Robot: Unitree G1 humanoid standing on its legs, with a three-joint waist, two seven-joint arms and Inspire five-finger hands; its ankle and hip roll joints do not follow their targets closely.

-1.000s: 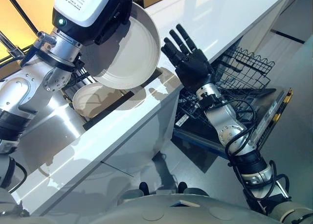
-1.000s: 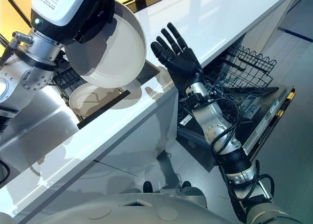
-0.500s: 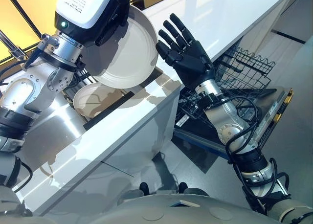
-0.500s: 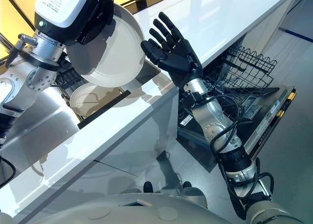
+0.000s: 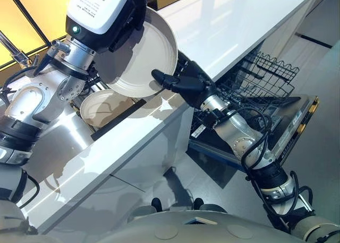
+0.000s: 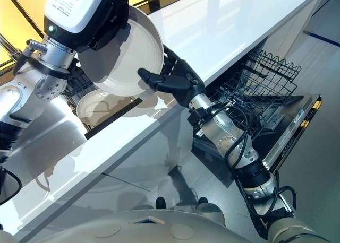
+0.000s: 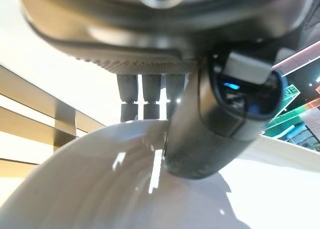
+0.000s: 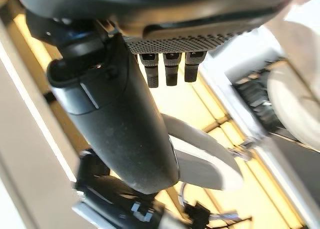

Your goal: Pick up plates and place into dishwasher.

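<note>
My left hand (image 5: 126, 19) holds a white plate (image 5: 141, 54) tilted up above the white counter, thumb (image 7: 215, 129) on its face and fingers (image 7: 145, 94) behind the rim. My right hand (image 5: 190, 85) has come to the plate's lower right rim. Its thumb lies across the front face and its fingers reach behind, all fairly straight. The right wrist view shows that plate (image 8: 200, 159) past the thumb (image 8: 115, 124). A second white plate (image 5: 103, 106) lies in the dark recess below.
The white counter (image 5: 228, 25) runs diagonally through the scene. Beyond its edge the dishwasher stands open, with a black wire rack (image 5: 260, 76) pulled out over the lowered door (image 5: 289, 131). A tap (image 5: 13, 52) stands at the far left.
My right hand swung down from upright with spread fingers to the plate's lower right rim, thumb now over its face. The left hand and plate shifted slightly right.
</note>
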